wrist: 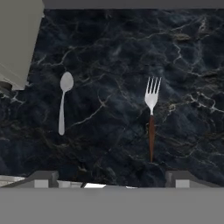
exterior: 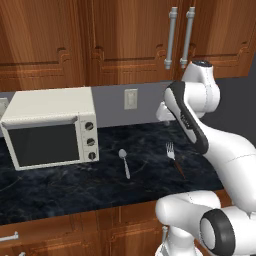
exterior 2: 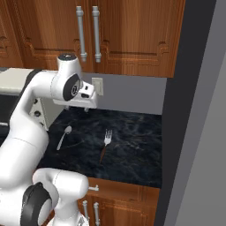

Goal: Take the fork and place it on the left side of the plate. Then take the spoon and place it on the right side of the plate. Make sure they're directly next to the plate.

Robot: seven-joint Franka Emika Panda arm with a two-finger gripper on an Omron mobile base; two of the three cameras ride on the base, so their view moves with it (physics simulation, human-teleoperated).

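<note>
Your gripper (wrist: 112, 177) hangs wide open and empty above the veined black marble counter (wrist: 113, 52). Below it, the brown-handled fork (wrist: 151, 118) lies right of the slim silver spoon (wrist: 63, 101), well apart, both flat.

spoon (exterior: 124, 162) left of fork (exterior: 174, 158)

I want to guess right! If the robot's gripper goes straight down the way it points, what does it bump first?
Probably the bare dark marble counter, between the spoon and the fork. The open gripper holds nothing.

Arm bent forward, claw (wrist: 111, 177) wide open, pointing straight down
</note>
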